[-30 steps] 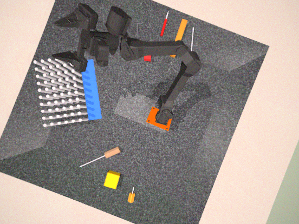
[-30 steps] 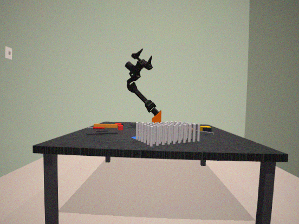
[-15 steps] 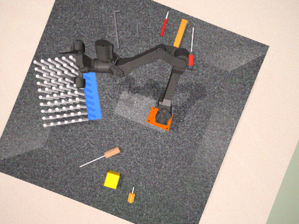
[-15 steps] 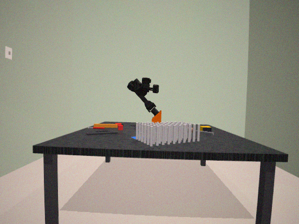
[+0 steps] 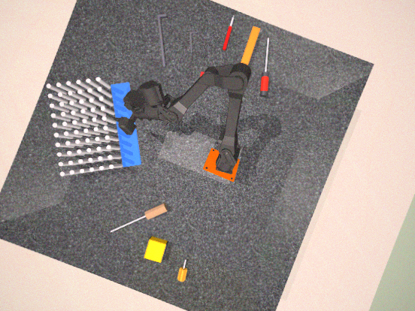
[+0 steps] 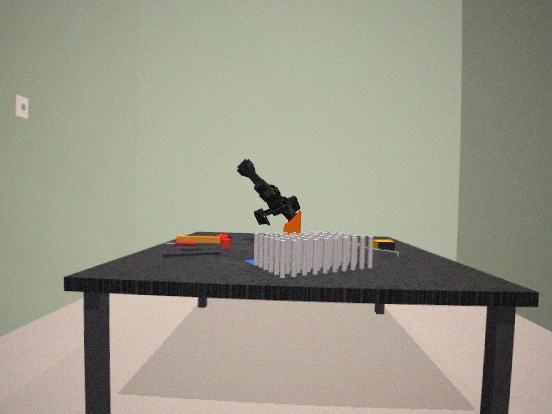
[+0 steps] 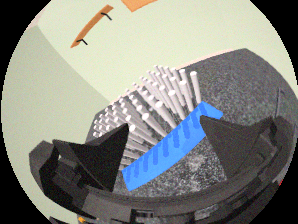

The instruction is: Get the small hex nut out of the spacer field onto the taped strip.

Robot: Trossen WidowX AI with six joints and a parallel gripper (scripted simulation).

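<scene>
The white-capped metal spacers (image 5: 76,132) (image 6: 282,257) (image 7: 171,93) stand upright in a dense field. The blue taped strip (image 5: 132,152) (image 7: 159,161), with darker slanted stripes, lies along their front. No nut can be made out in any view. My gripper (image 5: 123,111) (image 6: 253,192) (image 7: 164,123) is open and empty, raised well above the table over the strip, fingers spread wide. A long dark L-shaped rod (image 5: 162,41) and a shorter one (image 5: 191,42) lie on the table. A thin-shafted tool with a wooden handle (image 5: 156,212) lies on the opposite side.
An orange bar (image 5: 250,45), a thin red-handled tool (image 5: 227,38) and a red screwdriver (image 5: 265,83) lie beyond the arm. A red object (image 5: 202,73) is mostly hidden under the arm. A yellow block (image 5: 156,250) and a small orange-handled driver (image 5: 182,274) lie past the wooden-handled tool.
</scene>
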